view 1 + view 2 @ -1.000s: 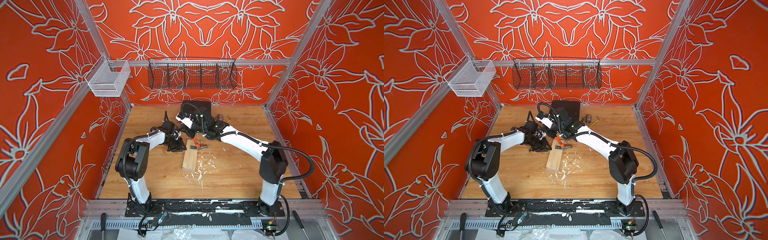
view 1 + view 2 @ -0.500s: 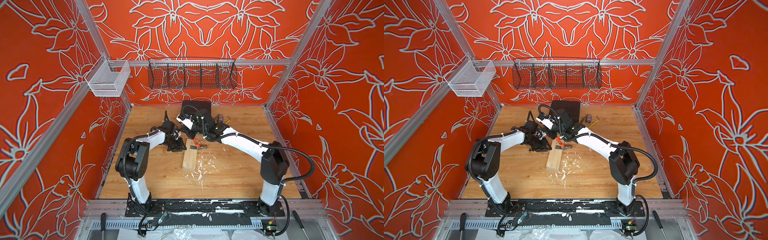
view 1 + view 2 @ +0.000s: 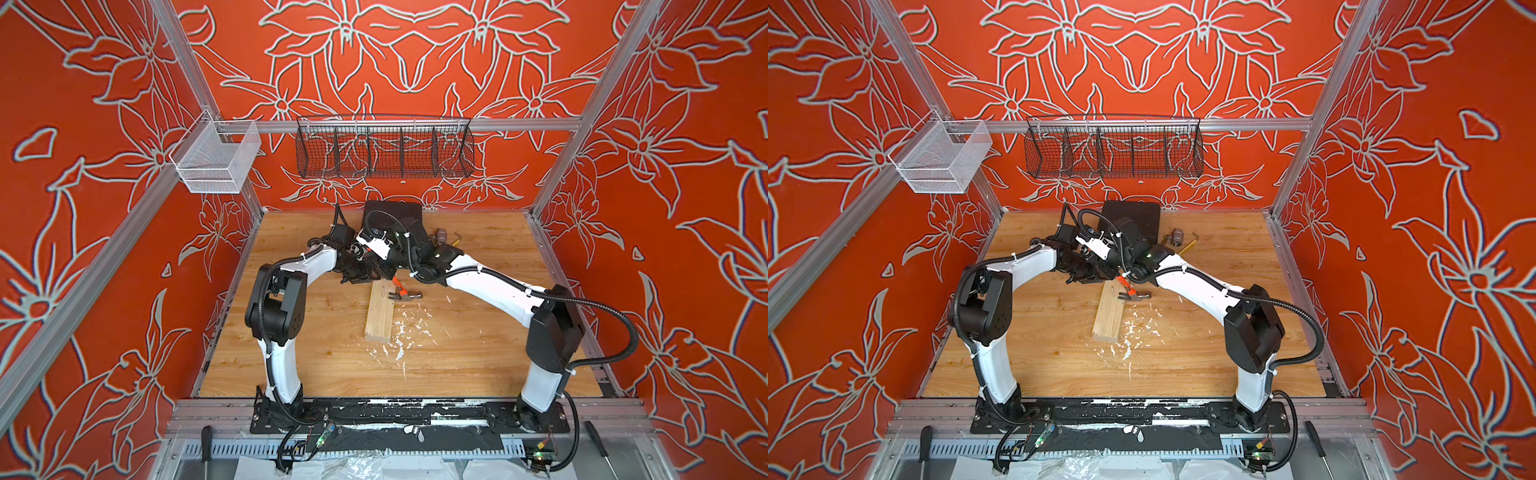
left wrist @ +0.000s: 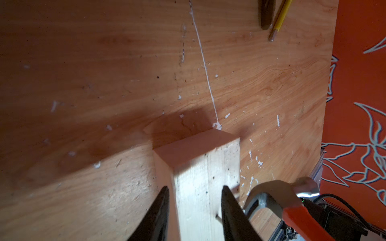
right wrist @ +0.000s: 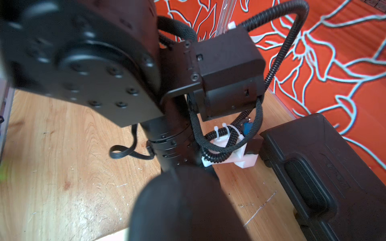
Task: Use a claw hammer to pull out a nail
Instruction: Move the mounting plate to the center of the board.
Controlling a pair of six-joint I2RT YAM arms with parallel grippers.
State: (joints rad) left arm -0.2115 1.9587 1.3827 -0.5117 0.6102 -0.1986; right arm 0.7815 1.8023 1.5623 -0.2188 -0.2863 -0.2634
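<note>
- Light-brown wooden desk (image 3: 478,353): carries every item. White chips lie scattered near the workpiece.
- Black plastic case (image 3: 392,212): sits at the back edge of the desk, behind both arms and clear of the working zone.
- Pale rectangular wooden block (image 3: 380,311): lies flat on the desk, its long axis running from the arms' meeting point toward their bases. It serves as the workpiece that carries the nail.
- Left fingers (image 4: 229,215): stand apart, held over the top of the block.
- Claw hammer with steel head and orange handle (image 4: 277,194): hangs just beside the block's right edge, head low and claw turned toward the block, so that the fork can approach the nail.
- Right fingers (image 3: 390,272): clamped together on the hammer's handle, away from the head, probably for leverage.
- Thin silver-grey metal nail (image 4: 218,218): a short pin that appears to project from the block, just beside one left finger. The claw is near it but not yet hooked.
</note>
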